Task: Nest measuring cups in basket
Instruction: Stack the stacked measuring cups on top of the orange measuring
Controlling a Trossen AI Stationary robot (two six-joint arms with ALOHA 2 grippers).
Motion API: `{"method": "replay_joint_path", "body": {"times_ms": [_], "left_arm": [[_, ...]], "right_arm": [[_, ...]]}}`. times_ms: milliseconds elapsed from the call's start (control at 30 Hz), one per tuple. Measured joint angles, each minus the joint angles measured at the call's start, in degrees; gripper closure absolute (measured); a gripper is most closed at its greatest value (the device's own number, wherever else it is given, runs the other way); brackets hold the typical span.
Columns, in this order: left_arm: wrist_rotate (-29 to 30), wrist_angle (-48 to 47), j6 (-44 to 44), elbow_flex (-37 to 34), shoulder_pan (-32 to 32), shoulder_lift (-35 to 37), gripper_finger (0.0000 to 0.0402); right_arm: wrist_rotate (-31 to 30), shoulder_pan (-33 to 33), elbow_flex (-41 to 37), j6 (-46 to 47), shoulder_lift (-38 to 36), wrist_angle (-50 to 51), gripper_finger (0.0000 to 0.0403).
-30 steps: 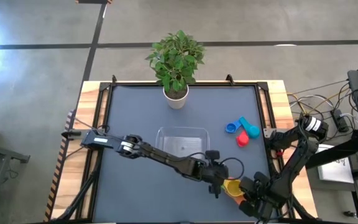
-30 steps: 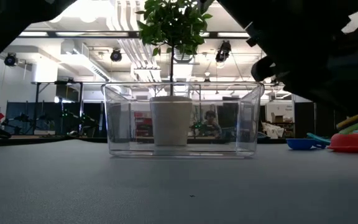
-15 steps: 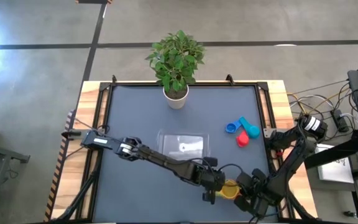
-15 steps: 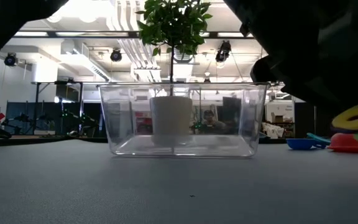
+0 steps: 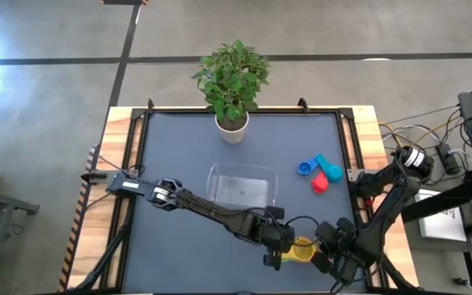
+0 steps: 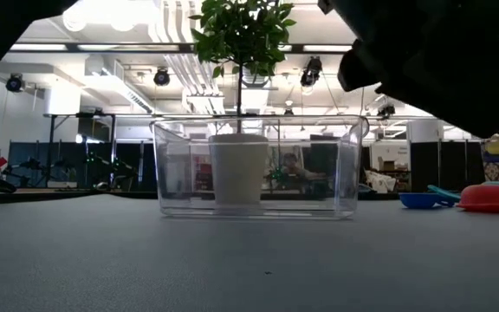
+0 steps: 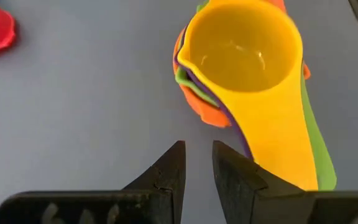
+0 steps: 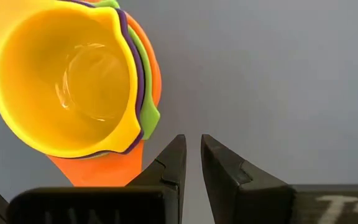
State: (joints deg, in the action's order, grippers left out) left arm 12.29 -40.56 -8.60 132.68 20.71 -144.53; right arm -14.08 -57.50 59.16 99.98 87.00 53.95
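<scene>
1. Dark matting covers the table (image 5: 170, 147) in the high view: the clear basket (image 5: 241, 185) sits mid-table below the potted plant (image 5: 233, 86), while both arms have closed in on the nested stack (image 5: 302, 250) at the near edge.
2. Blue cup (image 5: 304, 169), teal cup (image 5: 327, 166) and red cup (image 5: 320, 183) lie loose, well apart from the stack.
3. Low view: the basket (image 6: 258, 166) stands empty.
4. Left wrist view: the left gripper (image 7: 197, 167) is nearly clenched on nothing, just beside the yellow cup (image 7: 241, 46) topping the stack.
5. Right wrist view: the right gripper (image 8: 192, 160) is likewise pinched and empty; the stack awaits a proper grasp.
</scene>
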Motion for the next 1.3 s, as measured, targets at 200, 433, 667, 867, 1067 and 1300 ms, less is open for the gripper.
{"method": "replay_joint_path", "body": {"times_ms": [200, 433, 667, 867, 1067, 1300], "left_arm": [[0.13, -4.32, -4.21, -0.02, 0.18, 0.15, 0.0339], [0.01, -5.91, -7.52, -0.05, 0.89, 0.15, 0.0339], [-0.96, -5.94, -9.58, -0.07, 2.35, 0.17, 0.0339], [-0.96, -5.55, -10.39, -0.07, 3.33, 0.17, 0.0339], [-1.85, -4.17, -10.47, -0.07, 3.91, 0.17, 0.0339], [-4.37, -0.64, -10.45, -0.07, 4.15, 0.17, 0.0339]], "right_arm": [[4.16, -1.2, 1.19, 0.29, 0.35, 0.68, 0.0364], [8.0, -2.47, 1.22, 1.57, 1.97, -1.26, 0.0364], [8.2, -2.64, 1.22, 1.61, 2.8, -6.36, 0.0364], [6.62, -2.64, 1.22, 3.62, 2.8, -6.66, 0.0364], [4.54, -1.9, 1.22, 3.7, 2.8, -6.7, 0.0364], [2.79, -0.71, 1.2, 3.51, 2.8, -6.91, 0.0364]]}}
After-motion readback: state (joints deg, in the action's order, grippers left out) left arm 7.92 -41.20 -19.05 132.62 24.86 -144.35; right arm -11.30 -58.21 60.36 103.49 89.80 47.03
